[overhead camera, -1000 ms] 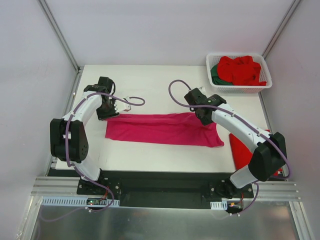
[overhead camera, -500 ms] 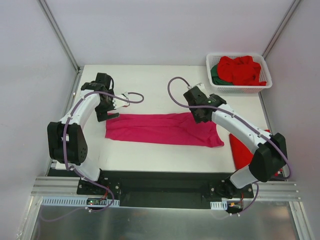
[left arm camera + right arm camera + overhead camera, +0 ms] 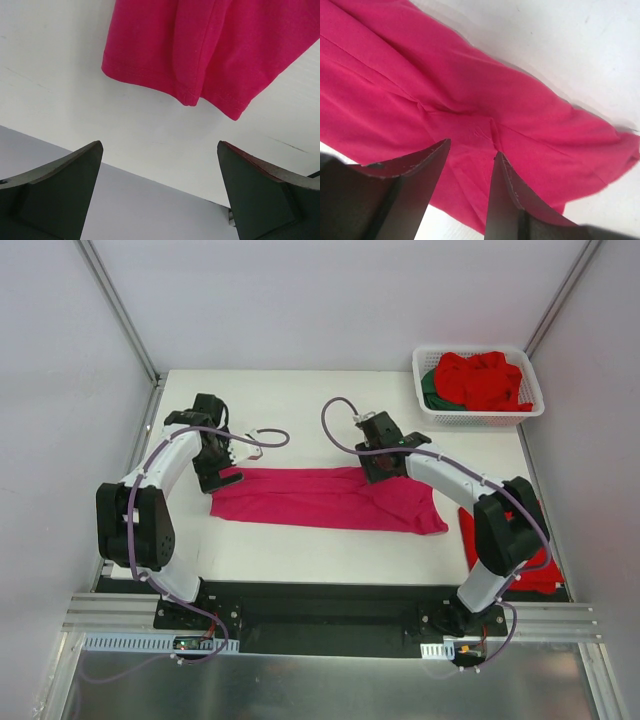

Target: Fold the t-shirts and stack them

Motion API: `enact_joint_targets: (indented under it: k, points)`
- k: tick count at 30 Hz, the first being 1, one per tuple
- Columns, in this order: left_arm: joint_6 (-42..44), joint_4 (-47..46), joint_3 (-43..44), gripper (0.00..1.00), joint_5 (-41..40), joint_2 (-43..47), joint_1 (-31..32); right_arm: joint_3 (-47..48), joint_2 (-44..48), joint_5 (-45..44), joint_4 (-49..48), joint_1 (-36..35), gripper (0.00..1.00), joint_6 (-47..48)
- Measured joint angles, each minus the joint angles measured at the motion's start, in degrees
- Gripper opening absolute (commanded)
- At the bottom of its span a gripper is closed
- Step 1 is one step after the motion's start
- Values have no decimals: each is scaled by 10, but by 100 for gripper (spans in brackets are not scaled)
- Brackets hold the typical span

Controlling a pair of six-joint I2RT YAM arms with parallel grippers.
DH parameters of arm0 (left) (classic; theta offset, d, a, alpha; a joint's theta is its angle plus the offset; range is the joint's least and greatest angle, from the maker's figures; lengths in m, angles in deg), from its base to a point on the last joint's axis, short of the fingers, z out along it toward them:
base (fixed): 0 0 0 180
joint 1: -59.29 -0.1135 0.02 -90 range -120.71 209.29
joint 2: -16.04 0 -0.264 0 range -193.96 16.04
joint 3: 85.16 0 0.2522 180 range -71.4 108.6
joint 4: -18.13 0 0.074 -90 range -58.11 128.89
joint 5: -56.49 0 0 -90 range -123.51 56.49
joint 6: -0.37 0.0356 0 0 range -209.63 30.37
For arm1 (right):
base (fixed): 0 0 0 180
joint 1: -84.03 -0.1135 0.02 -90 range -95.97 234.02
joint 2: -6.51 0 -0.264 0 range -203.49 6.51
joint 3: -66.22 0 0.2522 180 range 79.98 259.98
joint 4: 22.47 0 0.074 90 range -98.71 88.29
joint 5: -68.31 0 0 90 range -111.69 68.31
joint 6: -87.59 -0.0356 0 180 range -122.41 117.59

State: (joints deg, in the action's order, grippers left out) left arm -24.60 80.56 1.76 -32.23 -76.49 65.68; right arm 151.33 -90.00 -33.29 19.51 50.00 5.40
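A magenta-pink t-shirt [image 3: 320, 498] lies folded into a long strip across the middle of the table. My left gripper [image 3: 222, 475] hovers at the strip's left end, open wide with nothing between its fingers. In the left wrist view the shirt's corner [image 3: 200, 45] lies flat beyond the left gripper [image 3: 160, 145]. My right gripper [image 3: 378, 462] is over the strip's far edge, right of centre. In the right wrist view it [image 3: 472, 147] stands partly open just above the creased pink cloth [image 3: 470, 90], gripping nothing. A red t-shirt [image 3: 485, 540] lies at the right table edge.
A white slotted basket [image 3: 480, 418] at the back right corner holds bunched red shirts [image 3: 485, 380] and a dark green one [image 3: 432, 390]. White enclosure walls rise on three sides of the table [image 3: 300, 410]. Each arm's cable loops above the far half.
Both grippers let go of the pink strip and opened. The right gripper moved left along the strip's far edge, then narrowed somewhat. The left gripper stayed at the left end.
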Motion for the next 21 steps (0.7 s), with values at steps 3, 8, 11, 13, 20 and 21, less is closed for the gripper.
enact_joint_targets:
  k: [3, 8, 11, 13, 20, 21]
  points:
    - [-3, 0, -10, 99, 4, 2, -1, 0, -17, 12, -15, 0, 44, 4]
    - [-9, 0, -23, 99, 10, 4, -1, 0, -34, 11, -18, 0, 44, 8]
    - [-11, 0, -26, 99, 12, 4, -1, 0, -36, -2, -14, 0, 44, 10]
    - [-12, 0, -27, 99, 13, 4, -1, 0, -36, -10, -13, 0, 43, 12]
    - [-14, -1, -29, 99, 13, 4, -1, 7, -67, -19, -10, 1, 43, 15]
    - [-14, -2, -30, 99, 13, 4, -1, 7, -74, -18, -9, 1, 37, 15]
